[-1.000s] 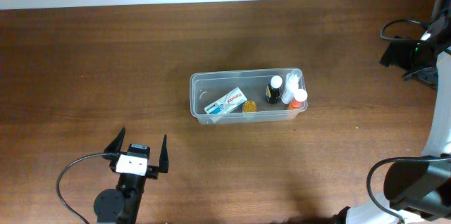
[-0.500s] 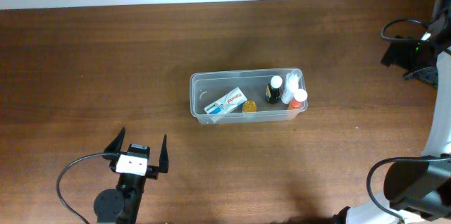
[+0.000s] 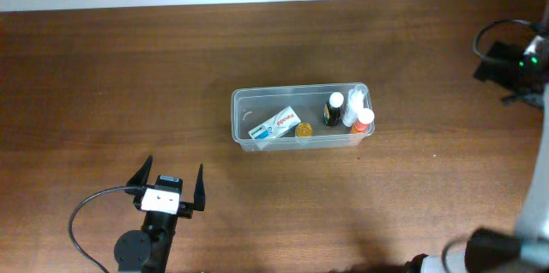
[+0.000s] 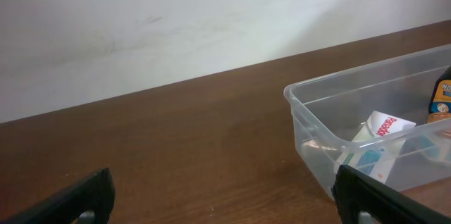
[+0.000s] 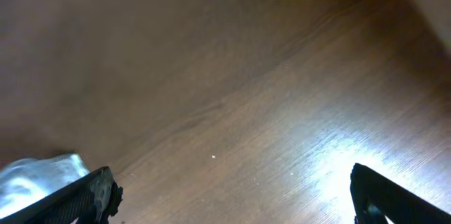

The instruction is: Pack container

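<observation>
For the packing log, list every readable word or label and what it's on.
"Panado", red, ending unclear: on the box in the container.
Dark bottle label: too blurred to read.
White bottle and orange-capped bottle: nothing readable.

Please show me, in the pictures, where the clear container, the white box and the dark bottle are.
container (image 3: 234, 118), overhead view, on its left wall.
white box (image 3: 276, 124), overhead view, on its printed top face.
dark bottle (image 3: 330, 117), overhead view, on its dark body.
</observation>
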You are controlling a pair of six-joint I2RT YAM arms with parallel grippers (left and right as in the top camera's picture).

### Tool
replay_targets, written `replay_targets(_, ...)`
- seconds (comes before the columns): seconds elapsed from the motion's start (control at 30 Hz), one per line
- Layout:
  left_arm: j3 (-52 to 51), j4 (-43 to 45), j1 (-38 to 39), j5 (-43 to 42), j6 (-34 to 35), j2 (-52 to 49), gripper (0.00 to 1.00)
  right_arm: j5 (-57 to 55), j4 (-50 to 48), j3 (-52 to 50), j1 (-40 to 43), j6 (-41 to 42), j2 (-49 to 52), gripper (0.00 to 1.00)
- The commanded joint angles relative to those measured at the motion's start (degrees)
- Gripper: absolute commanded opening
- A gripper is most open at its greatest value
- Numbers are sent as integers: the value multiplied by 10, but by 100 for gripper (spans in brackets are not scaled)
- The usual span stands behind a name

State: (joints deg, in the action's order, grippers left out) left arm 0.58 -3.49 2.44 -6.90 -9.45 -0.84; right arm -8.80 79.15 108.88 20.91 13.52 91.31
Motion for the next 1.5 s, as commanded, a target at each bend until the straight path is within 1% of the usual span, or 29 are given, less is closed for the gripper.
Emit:
replay_targets(0.0, -1, -4, -3, -2, -7, 5, 99, 0, -6, -6, 0, 8, -72, 98)
replay_targets(0.1, -1, -4, -3, -2, -7, 5, 99, 28, -38, -35, 0, 10, -126, 98)
replay_targets(0.2, -1, -4, -3, -2, -7, 5, 99, 57, -99, -96, -5, 10, -191, 98)
replay_targets(0.3, -1, -4, -3, -2, -7, 5, 99, 63, -178, -192, -25, 10, -268, 98)
replay_targets(0.43, -1, -4, -3, -2, -7, 5, 99, 63, -272, -349, -65, 10, -384, 98)
replay_targets(0.57, -1, -4, -3, -2, -7, 5, 100, 73, -340, -491, -100, 11, -497, 98)
replay_targets(0.73, -1, -4, -3, -2, -7, 5, 99, 75, -403, -633, -124, 42, -621, 98)
replay_targets(0.83, -1, -4, -3, -2, -7, 5, 99, 88, -458, -712, -136, 50, -680, 98)
replay_targets(1.03, -1, -4, -3, -2, -7, 5, 99, 116, -616, -872, -156, 50, -766, 98)
replay_targets(1.17, -1, -4, -3, -2, -7, 5, 99, 118, -719, -968, -164, 71, -793, 98)
replay_targets(1.37, -1, -4, -3, -2, -7, 5, 99, 120, -844, -1055, -164, 96, -815, 98)
replay_targets(1.47, -1, -4, -3, -2, -7, 5, 99, 131, -872, -1085, -164, 95, -842, 98)
